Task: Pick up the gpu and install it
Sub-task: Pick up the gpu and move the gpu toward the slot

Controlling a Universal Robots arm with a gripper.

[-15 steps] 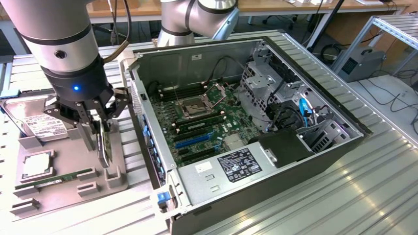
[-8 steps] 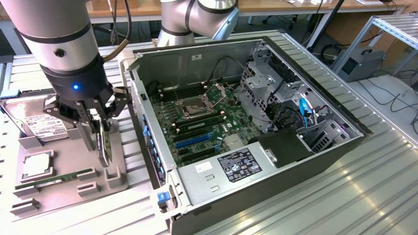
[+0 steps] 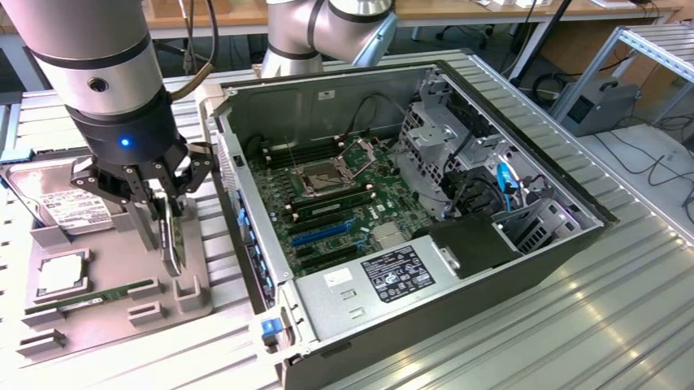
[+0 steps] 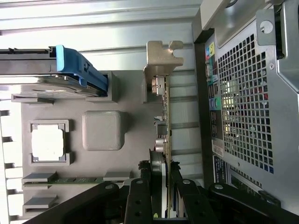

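The gpu (image 3: 171, 244) hangs on edge from my gripper just above the grey holder tray (image 3: 114, 252), to the exterior view's left of the open computer case (image 3: 509, 244). In the wrist view the gpu (image 4: 165, 116) shows edge-on, its silver end bracket (image 4: 161, 60) at the far end. My gripper (image 3: 162, 213) is lowered over the card, one finger on each side. In the wrist view the gripper (image 4: 161, 198) has its fingers (image 4: 139, 198) pressed against the card's faces, shut on it. The card's bottom edge is clear of the tray.
The motherboard (image 3: 336, 199) lies open inside the case, with blue expansion slots (image 3: 322, 236) near its rear. On the tray sit a hard drive (image 3: 67, 207), a CPU (image 3: 60, 276) and a green memory stick (image 3: 93, 299). The case's perforated rear panel (image 4: 243, 102) is close beside the card.
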